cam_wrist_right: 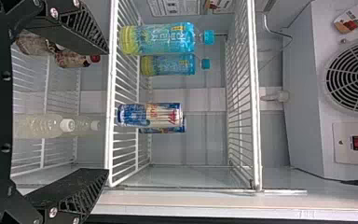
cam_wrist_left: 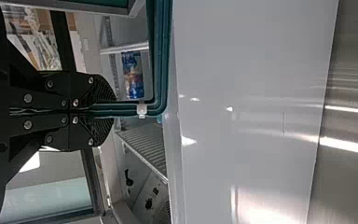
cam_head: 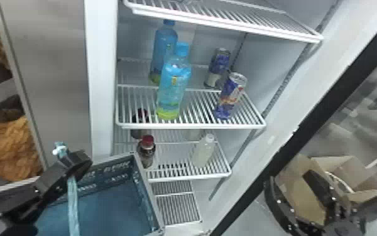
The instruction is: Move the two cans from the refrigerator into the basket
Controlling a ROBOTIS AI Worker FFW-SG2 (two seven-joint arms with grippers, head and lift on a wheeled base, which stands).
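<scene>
Currently, in the head view, both cans stand upright on a wire shelf [cam_head: 191, 126] in the fridge: front can [cam_head: 230, 95] toward 2 o'clock, rear can [cam_head: 217, 67] toward 1 o'clock. Blue bottle [cam_head: 173, 88] at 9 o'clock from the front can, same shelf; another blue bottle [cam_head: 164, 47] behind it. Lower shelf [cam_head: 189, 178] carries a red-capped bottle [cam_head: 147, 150] and a pale bottle [cam_head: 203, 152].

Basket [cam_head: 147, 191] at 8 o'clock, before the fridge. Left gripper [cam_head: 82, 160] also at 8 o'clock, fingers clenched round the basket's teal handle [cam_head: 73, 201]. Right gripper [cam_head: 291, 176] at 4 o'clock, fingers spread, nothing between them.
</scene>
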